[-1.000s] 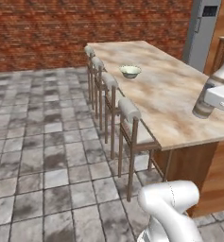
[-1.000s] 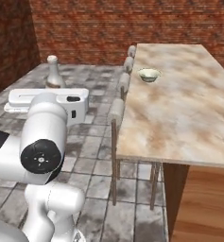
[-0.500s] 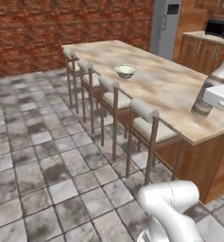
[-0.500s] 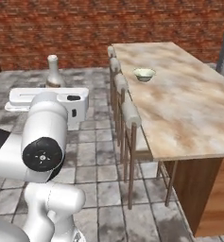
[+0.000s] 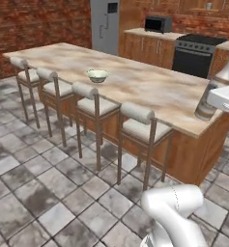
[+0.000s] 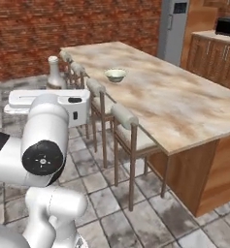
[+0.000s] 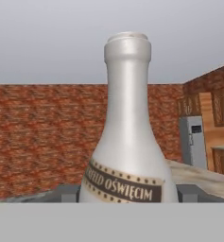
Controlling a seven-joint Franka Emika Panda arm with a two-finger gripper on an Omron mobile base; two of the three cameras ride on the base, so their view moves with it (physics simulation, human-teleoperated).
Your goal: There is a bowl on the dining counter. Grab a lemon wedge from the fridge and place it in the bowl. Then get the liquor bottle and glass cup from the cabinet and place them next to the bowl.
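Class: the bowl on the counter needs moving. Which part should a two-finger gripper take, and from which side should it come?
Probably the rim, from above. The bowl sits upright and open on the counter, low and rounded, so its sides give little flat surface. One finger inside and one outside the rim looks best; stools crowd the near edge.

Arm raised, forearm level — gripper (image 7: 127,198) clamped on the upright liquor bottle (image 7: 127,142), fingers either side of its body.
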